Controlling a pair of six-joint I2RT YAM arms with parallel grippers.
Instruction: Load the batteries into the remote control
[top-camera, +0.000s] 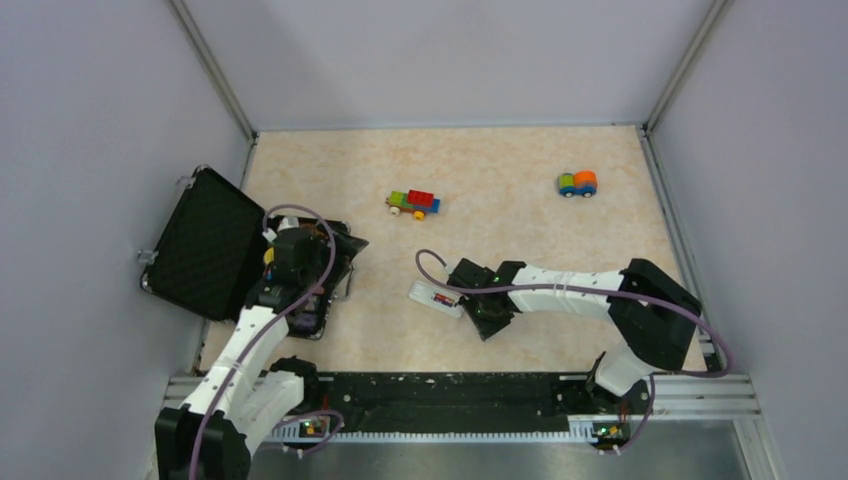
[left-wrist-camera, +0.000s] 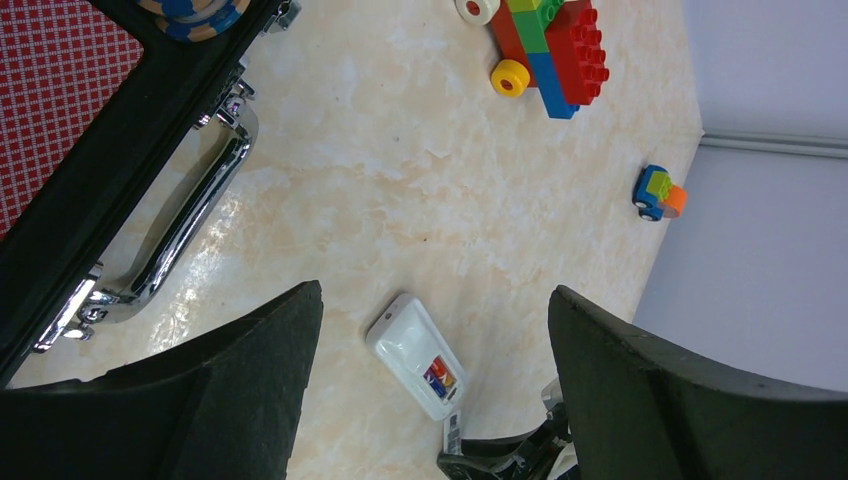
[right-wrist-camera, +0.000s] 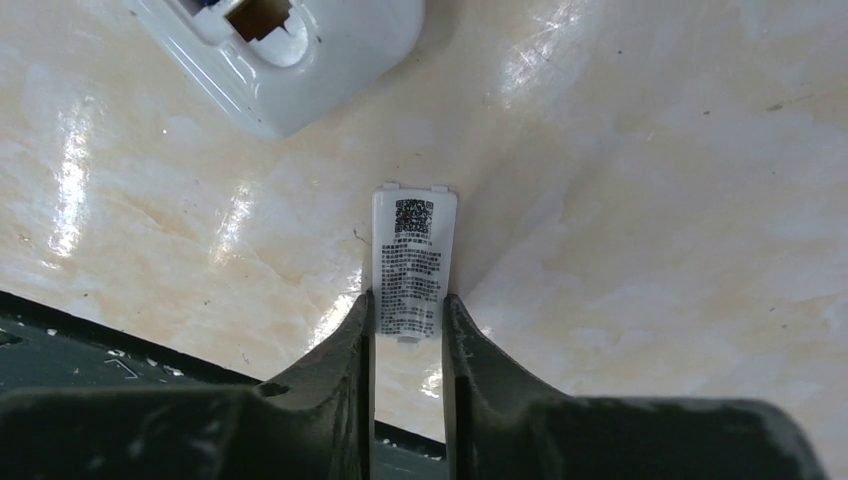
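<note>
Right jaws: pinched on the long edges of the back cover (right-wrist-camera: 414, 262), label side up.
Right gripper (right-wrist-camera: 408, 312): low over the table (right-wrist-camera: 650, 200); the cover's long axis points straight out from the fingers.
Remote control (right-wrist-camera: 300, 60): just ahead of the cover, offset toward the left arm, not touching it and skewed to its axis, open bay end nearest.
Batteries (left-wrist-camera: 441, 374): both apparently seated in the bay.
Left jaws: wide apart, holding nothing.
Left gripper (left-wrist-camera: 435, 295): beside the black case (left-wrist-camera: 120, 170), farther from the remote than the right one.
Next move, likely: swing the cover into line with the bay.
</note>
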